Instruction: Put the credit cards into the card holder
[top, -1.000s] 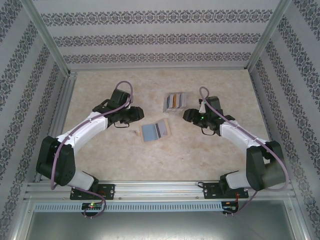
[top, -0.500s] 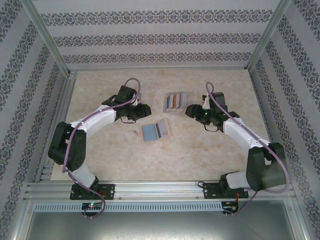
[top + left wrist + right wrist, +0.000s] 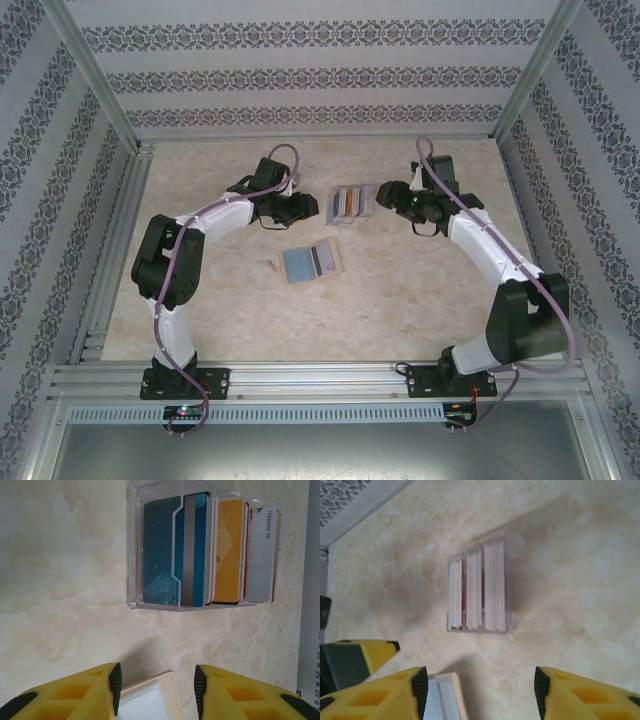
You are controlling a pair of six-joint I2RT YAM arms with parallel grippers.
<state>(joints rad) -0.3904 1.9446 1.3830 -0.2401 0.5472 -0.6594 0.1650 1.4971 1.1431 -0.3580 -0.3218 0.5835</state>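
Note:
The credit cards (image 3: 349,203) stand on edge in a clear plastic tray (image 3: 331,210) at the middle back of the table. From the left wrist I see a blue card (image 3: 197,550), an orange-yellow card (image 3: 229,550) and a grey card (image 3: 261,555). The card holder (image 3: 311,262) lies open on the table, tan outside and grey-blue inside, nearer than the tray. My left gripper (image 3: 308,208) is open just left of the tray, and my right gripper (image 3: 384,195) is open just right of it. Nothing is held. A corner of the card holder (image 3: 150,700) shows below the left jaws.
Aluminium frame posts and patterned walls enclose the marble-look table (image 3: 220,300). In the right wrist view the tray (image 3: 479,592) is seen edge-on, with the card holder's corner (image 3: 445,700) and a finger of the left gripper (image 3: 377,652) at the left.
Both arms have reached further back. The left gripper moved right toward the tray and the right gripper moved back and up. Both stay open.

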